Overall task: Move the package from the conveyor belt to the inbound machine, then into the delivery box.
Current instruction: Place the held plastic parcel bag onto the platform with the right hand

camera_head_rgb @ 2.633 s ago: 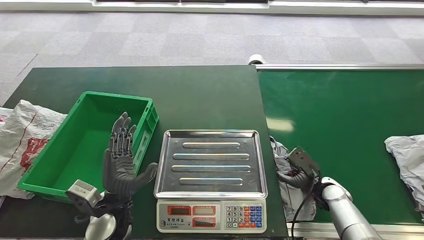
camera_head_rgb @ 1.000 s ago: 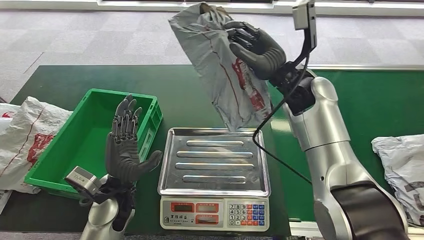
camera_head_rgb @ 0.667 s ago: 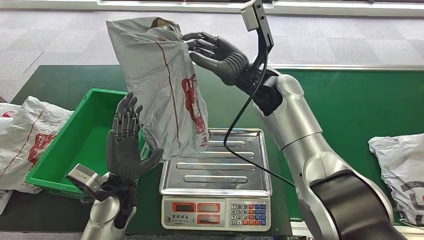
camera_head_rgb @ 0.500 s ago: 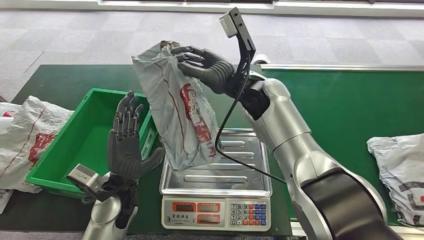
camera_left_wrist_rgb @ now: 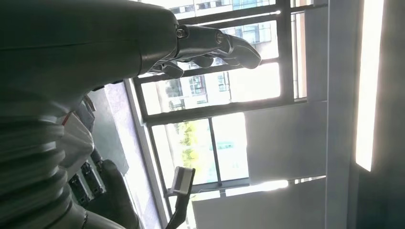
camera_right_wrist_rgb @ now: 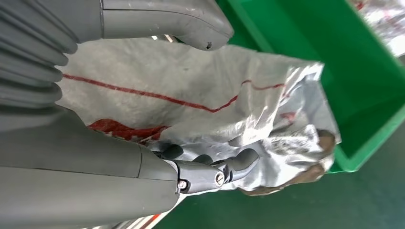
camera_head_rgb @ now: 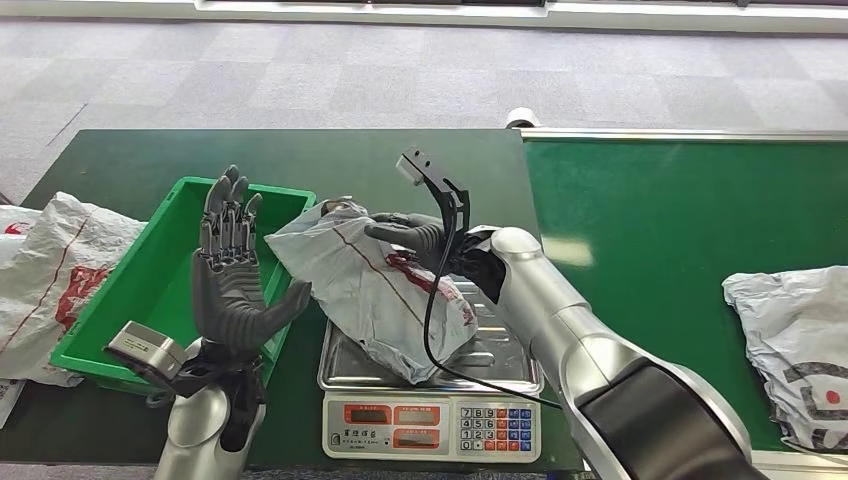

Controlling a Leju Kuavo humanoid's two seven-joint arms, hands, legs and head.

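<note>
The crumpled grey plastic mailer package with red markings (camera_head_rgb: 375, 290) lies slumped across the steel tray of the digital weighing scale (camera_head_rgb: 500, 362), which stands at the near edge of the dark green desk (camera_head_rgb: 400, 165). Its upper end spills over the tray's left side toward the green plastic delivery crate (camera_head_rgb: 150, 290). The right hand (camera_head_rgb: 410, 232) rests on the package's upper end; in the right wrist view its fingers (camera_right_wrist_rgb: 224, 169) curl into the wrinkled film with the thumb across the top, though how firmly it holds the bag, if it still does, I cannot tell.

The left hand (camera_head_rgb: 232, 285) stands upright over the crate's near right rim, palm facing the package, fingers (camera_head_rgb: 225, 215) spread wide and holding nothing.

The package's long axis runs diagonally, from the tray's near right up toward the crate. The crate lies just to the left of the package, and the left hand sits between them, touching or nearly touching the bag's edge. The weighing step looks to be in hand, and the crate transfer remains. The left hand is nearer the crate, yet the right hand is the one on the bag's upper end, so a leftward carry would have to clear that raised left palm and the crate's rim.
</note>
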